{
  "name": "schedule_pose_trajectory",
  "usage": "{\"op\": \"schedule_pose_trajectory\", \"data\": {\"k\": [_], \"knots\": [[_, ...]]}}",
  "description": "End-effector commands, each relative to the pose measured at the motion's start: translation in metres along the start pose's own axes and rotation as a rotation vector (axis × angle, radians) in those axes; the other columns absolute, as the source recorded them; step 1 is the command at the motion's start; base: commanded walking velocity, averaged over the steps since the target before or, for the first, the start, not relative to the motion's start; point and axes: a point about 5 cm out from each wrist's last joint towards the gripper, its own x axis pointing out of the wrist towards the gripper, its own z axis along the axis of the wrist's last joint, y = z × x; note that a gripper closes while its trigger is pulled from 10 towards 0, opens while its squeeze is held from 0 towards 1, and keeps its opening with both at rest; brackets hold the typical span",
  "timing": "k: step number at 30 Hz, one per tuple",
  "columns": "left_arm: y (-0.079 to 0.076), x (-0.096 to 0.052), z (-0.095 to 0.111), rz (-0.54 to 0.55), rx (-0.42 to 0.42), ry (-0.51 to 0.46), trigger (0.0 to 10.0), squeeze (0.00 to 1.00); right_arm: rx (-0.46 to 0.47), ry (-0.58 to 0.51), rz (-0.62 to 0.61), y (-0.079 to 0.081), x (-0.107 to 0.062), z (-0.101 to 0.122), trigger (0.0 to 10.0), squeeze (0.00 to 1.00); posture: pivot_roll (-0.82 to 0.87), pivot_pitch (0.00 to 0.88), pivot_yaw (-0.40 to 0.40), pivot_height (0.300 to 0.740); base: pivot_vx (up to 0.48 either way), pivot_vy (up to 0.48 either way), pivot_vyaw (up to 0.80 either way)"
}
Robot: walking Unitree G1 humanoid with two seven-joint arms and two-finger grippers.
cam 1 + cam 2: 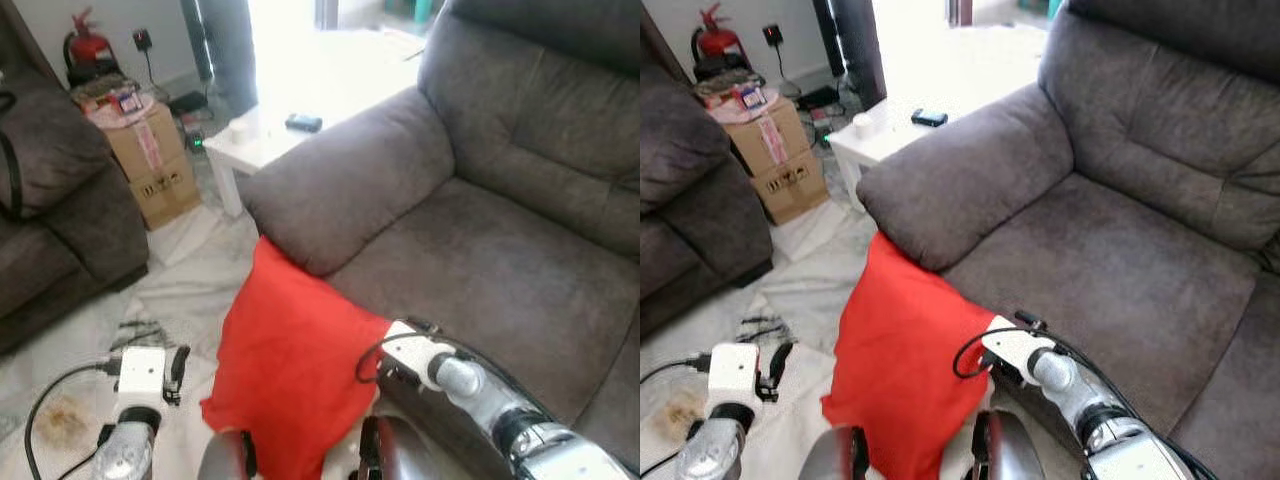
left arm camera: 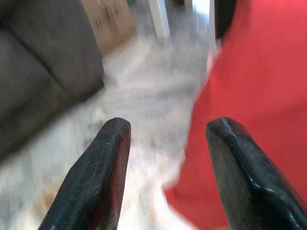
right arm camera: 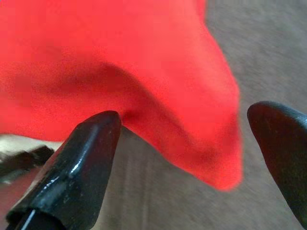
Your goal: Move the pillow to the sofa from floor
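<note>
Red pillow propped on the floor against the front of the grey sofa, below the armrest.

Pillow stands tilted, long axis running from its top corner under the armrest down to the lower corner near the robot. Right gripper: fingers spread wide, nothing clamped; one pillow corner hangs just ahead, between the fingertips, sofa fabric behind. Left gripper: fingers apart, holding nothing, low over the pale floor beside the pillow's left edge. Cardboard box and white side table stand close together, further back.
</note>
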Motion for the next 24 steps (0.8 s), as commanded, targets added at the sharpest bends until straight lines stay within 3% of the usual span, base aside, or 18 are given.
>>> {"op": "schedule_pose_trajectory", "data": {"k": [1, 12, 20, 24], "knots": [[-0.005, -0.013, -0.026, -0.021, 0.004, 0.102, 10.0, 0.0, -0.026, -0.037, 0.013, 0.002, 0.002, 0.009, 10.0, 0.0, 0.09, 0.193, -0.022, 0.619, 0.0, 0.0, 0.0], [-0.006, -0.031, -0.028, -0.005, -0.008, 0.102, 10.0, 0.0, -0.028, -0.078, -0.024, 0.006, 0.005, 0.019, 10.0, 0.0, 0.11, 0.226, -0.03, 0.619, 0.0, 0.0, 0.0], [-0.012, -0.038, -0.011, -0.007, -0.008, 0.041, 10.0, 0.0, 0.01, -0.151, -0.075, 0.008, 0.006, 0.03, 10.0, 0.0, 0.13, 0.267, -0.046, 0.619, 0.0, 0.0, 0.0], [-0.015, -0.035, -0.002, -0.008, -0.01, 0.009, 10.0, 0.0, 0.022, -0.177, -0.119, 0.007, 0.006, 0.034, 10.0, 0.0, 0.13, 0.28, -0.046, 0.619, 0.0, 0.0, 0.0]]}}
